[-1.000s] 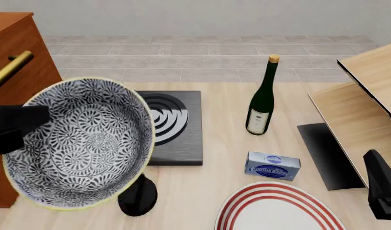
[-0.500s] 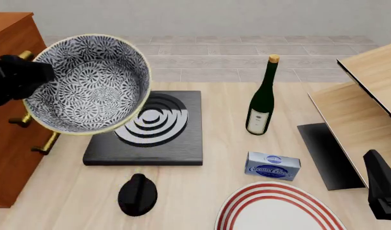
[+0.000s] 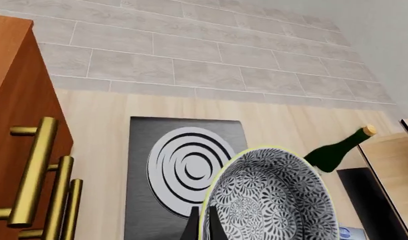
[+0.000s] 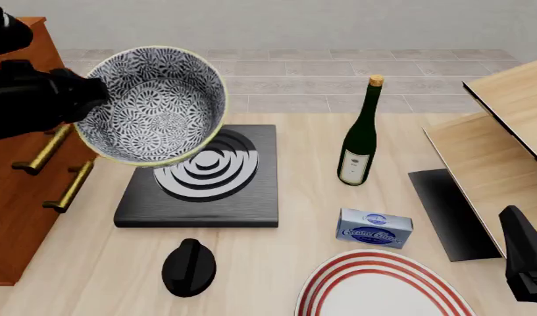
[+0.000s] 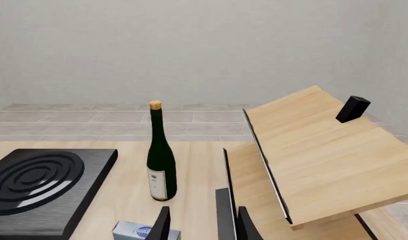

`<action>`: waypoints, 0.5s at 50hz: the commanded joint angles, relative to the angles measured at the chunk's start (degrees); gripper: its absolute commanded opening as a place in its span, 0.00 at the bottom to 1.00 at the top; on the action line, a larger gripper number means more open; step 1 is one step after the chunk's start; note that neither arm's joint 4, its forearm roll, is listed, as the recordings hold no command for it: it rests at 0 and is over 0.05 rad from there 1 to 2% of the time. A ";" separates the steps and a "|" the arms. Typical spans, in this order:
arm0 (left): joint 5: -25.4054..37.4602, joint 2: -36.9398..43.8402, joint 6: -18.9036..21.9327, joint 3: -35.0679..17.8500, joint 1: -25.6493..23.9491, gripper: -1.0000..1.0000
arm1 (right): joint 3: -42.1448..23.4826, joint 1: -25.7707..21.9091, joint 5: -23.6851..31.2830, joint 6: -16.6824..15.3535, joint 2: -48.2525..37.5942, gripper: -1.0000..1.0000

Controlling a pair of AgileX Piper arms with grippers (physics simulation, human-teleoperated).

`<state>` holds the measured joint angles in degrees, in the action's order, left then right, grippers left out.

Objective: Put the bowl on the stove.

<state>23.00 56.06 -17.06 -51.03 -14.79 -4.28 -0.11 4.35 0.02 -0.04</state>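
Bowl, deep and round with black-and-white floral pattern (image 4: 153,104), hangs tilted at upper left of the frame, above the flat black square stove (image 4: 201,179) on the wooden table (image 4: 295,197). Left gripper (image 3: 200,227) jaws grasp its rim. Right gripper (image 5: 202,225) jaws stand apart, empty.

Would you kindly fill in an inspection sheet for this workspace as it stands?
Surface: light wooden table.
Job's things: bowl held tilted in the air above the stove.
Clutter: wine bottle upright; blue box; red-ringed plate; black knob.
Claws: left claw shut on the bowl's rim; right claw open, holding nothing.
Cables: nothing seen.
Surroundings: wooden cabinet, slanted wooden boards, tiled floor.
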 commanded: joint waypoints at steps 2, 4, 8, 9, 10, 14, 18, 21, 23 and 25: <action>-3.93 4.45 -0.11 0.40 -0.57 0.00 | 0.00 0.00 0.00 0.01 0.00 1.00; -4.42 5.34 -0.11 0.23 -0.46 0.00 | 0.00 0.00 0.00 -0.01 0.00 1.00; -5.71 6.83 0.39 0.22 -0.43 0.00 | 0.00 0.00 -0.01 -0.01 0.00 1.00; -5.74 7.02 0.44 0.00 -0.35 0.00 | 0.00 0.01 0.00 0.01 0.00 1.00; -5.63 7.02 0.30 -0.21 -0.47 0.00 | 0.00 0.01 -0.01 0.01 0.00 1.00; -5.93 7.55 0.36 -0.70 -0.54 0.00 | 0.00 0.00 0.01 0.01 0.00 1.00; -7.13 8.83 0.65 -0.49 -0.38 0.00 | 0.00 0.00 -0.01 0.00 0.00 1.00; -7.81 9.48 0.66 -0.34 -0.28 0.00 | 0.00 -0.01 -0.01 0.00 0.00 1.00; -8.18 9.94 0.62 -0.30 -0.31 0.00 | 0.00 0.01 -0.01 -0.02 0.00 1.00; -8.34 9.97 0.55 -0.15 -0.50 0.00 | 0.00 -0.01 0.01 0.00 0.00 1.00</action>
<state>16.58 64.21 -16.86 -51.05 -15.14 -4.28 -0.11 4.34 0.01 -0.04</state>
